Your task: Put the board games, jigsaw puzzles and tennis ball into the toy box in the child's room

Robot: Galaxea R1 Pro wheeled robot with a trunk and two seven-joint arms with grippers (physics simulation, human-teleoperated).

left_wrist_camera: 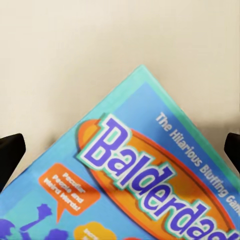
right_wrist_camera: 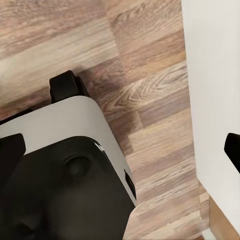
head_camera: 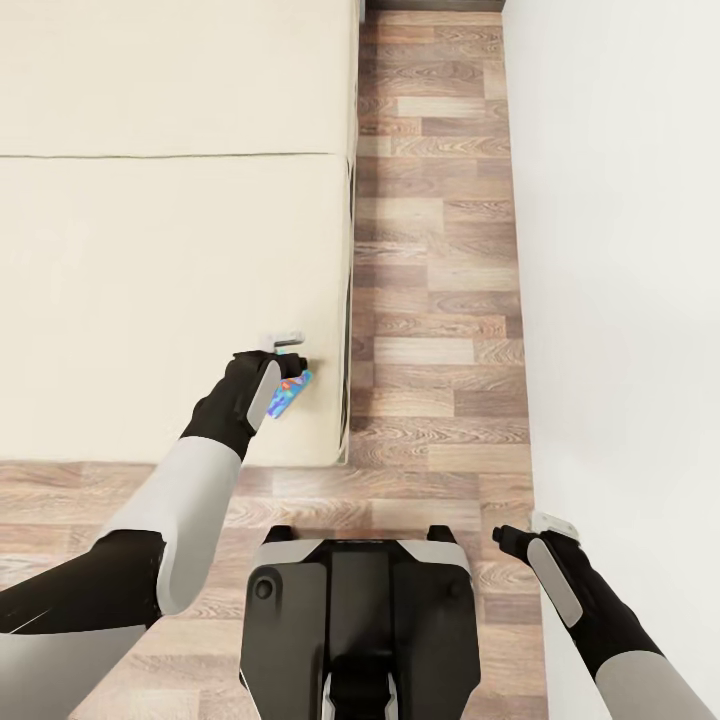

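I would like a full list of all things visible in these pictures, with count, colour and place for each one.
board game: one, blue with an orange "Balderdash" logo, on the bed near its corner, under the left claw.
bed: one, beige mattress, ahead of the robot at the left.
floor: wood planks, brown, between bed and wall.
wall: white, at the right.
robot base: one, black and grey, on the floor.
left claw: one, black, fingers open either side of the board game.
right claw: one, black, open, empty, over the floor beside the wall.
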